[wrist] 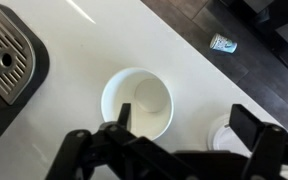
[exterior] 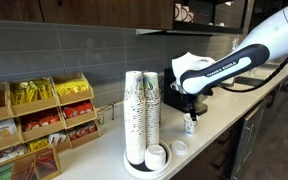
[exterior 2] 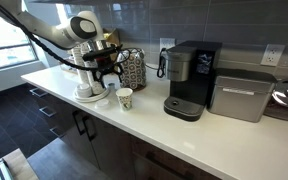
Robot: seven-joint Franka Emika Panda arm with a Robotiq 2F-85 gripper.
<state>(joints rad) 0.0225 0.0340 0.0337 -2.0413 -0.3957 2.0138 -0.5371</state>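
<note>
Near the counter's [wrist: 79,55] front edge: paper cup [wrist: 137,103], upright; gripper [wrist: 184,128] overhead, fingers wide, empty; best centred over the rim before closing.

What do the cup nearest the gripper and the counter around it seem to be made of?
The cup looks like paper: thin rolled rim, matt white inside, printed pattern outside in an exterior view. The counter seems to be smooth, slightly glossy white laminate or stone; a light streak reflects on it, but I cannot tell which.
</note>
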